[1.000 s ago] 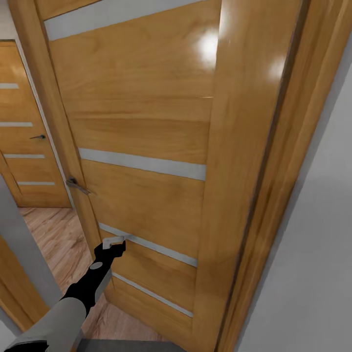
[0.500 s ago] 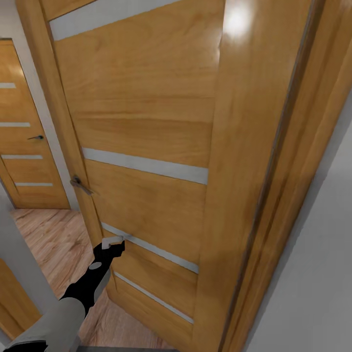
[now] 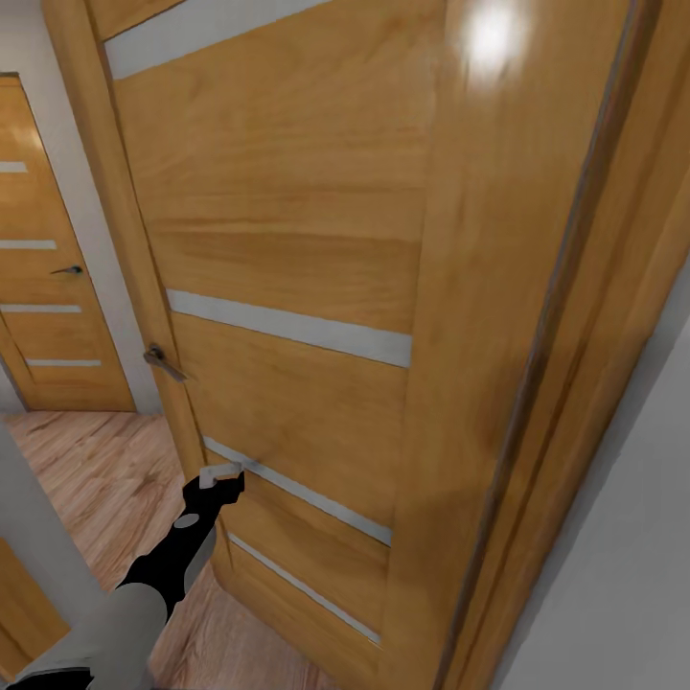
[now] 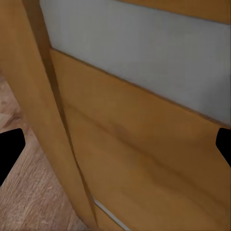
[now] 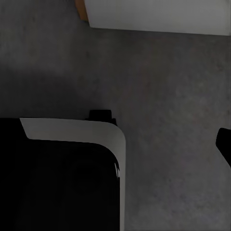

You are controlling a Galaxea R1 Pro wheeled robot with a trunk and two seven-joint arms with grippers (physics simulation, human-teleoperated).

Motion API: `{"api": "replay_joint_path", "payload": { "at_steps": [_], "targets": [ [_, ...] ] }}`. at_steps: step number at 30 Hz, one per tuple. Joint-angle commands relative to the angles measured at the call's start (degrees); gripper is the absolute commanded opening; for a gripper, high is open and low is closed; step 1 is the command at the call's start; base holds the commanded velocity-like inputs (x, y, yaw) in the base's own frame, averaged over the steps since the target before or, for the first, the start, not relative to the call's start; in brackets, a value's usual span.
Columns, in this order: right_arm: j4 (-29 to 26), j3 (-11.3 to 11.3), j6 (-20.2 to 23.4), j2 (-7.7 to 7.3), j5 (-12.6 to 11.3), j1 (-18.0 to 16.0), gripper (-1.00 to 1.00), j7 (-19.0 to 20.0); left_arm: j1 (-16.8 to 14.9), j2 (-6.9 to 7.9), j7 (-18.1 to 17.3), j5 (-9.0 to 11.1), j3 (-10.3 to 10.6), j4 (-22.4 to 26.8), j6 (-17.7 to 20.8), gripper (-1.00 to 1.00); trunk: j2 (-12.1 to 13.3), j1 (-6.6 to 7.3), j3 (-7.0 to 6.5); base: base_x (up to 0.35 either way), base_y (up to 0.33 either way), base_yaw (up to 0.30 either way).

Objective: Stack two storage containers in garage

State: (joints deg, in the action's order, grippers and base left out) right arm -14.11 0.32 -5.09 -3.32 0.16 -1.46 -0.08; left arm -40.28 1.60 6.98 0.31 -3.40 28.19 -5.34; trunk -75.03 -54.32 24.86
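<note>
Left pincer (image 3: 228,476) sits right against the edge of the wooden door (image 3: 287,259), fingers apart with nothing between them. Beyond the door lies a light wood-plank floor (image 3: 91,470) and a second door (image 3: 48,287). At the right wrist there's dark grey concrete floor (image 5: 168,96); the right pincer's state I cannot tell.

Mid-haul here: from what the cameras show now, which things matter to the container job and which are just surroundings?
Job-related:
- left gripper, at the wooden door
- right gripper, over grey concrete floor

Surroundings:
- door handle
- second door
- wood-plank floor
- white wall

No containers in view.
</note>
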Motion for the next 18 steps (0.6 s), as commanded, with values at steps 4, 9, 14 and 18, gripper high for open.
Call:
{"api": "replay_joint_path", "payload": {
  "at_steps": [4,9,14,18],
  "targets": [
    [0.05,0.03,-0.19,0.01,0.01,-0.03,1.00,-0.01,-0.06,-0.02,0.03,-0.04,-0.03,0.02,-0.19,1.00,-0.03,-0.01,0.05,0.072,0.000,0.000],
    [0.05,0.03,-0.19,-0.02,0.01,-0.03,1.00,-0.01,-0.06,-0.02,0.04,0.02,-0.03,0.02,-0.19,1.00,-0.03,-0.01,0.05,0.022,0.000,0.000],
    [0.05,0.03,-0.19,0.01,0.01,-0.03,1.00,-0.01,-0.06,-0.02,0.02,0.03,-0.03,0.02,-0.19,1.00,-0.03,-0.01,0.05,0.007,0.000,0.000],
    [0.05,0.03,-0.19,0.03,0.01,-0.03,1.00,-0.01,-0.06,-0.02,0.01,-0.02,-0.03,0.02,-0.19,1.00,-0.03,-0.01,0.05,0.112,0.000,0.000]
  ]
}}
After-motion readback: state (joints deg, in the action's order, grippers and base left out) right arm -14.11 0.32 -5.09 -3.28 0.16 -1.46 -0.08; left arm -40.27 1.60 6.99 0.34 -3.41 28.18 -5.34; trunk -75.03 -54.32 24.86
